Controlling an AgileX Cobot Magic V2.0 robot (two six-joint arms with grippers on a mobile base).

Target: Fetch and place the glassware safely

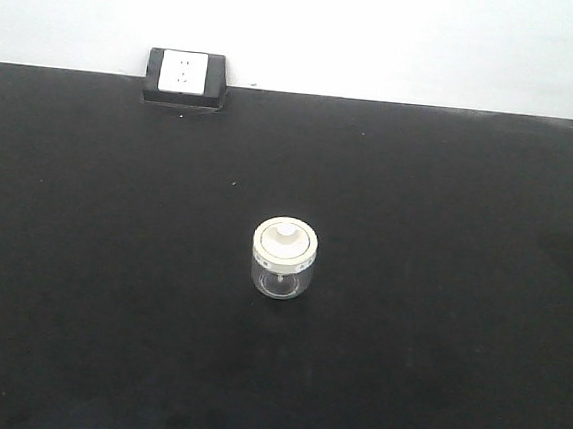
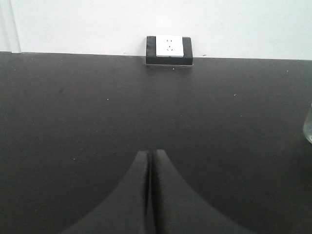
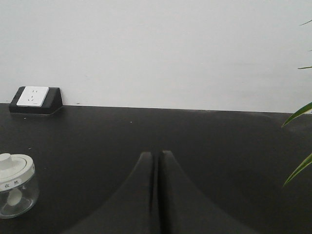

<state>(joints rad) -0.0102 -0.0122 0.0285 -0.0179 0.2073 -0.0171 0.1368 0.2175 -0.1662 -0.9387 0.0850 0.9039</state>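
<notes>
The glassware (image 1: 283, 261) is a small squat clear jar with a cream-white knobbed lid, standing upright near the middle of the black table (image 1: 92, 258). In the right wrist view the jar (image 3: 14, 185) sits at the lower left, well left of my right gripper (image 3: 156, 154), which is shut with nothing in it. A sliver of the jar's glass (image 2: 308, 127) shows at the right edge of the left wrist view, far right of my left gripper (image 2: 150, 153), also shut and empty. Neither gripper appears in the front view.
A black box with a white socket plate (image 1: 186, 76) sits at the table's back edge against the white wall (image 1: 403, 34). Green plant leaves (image 3: 298, 141) reach in at the right of the right wrist view.
</notes>
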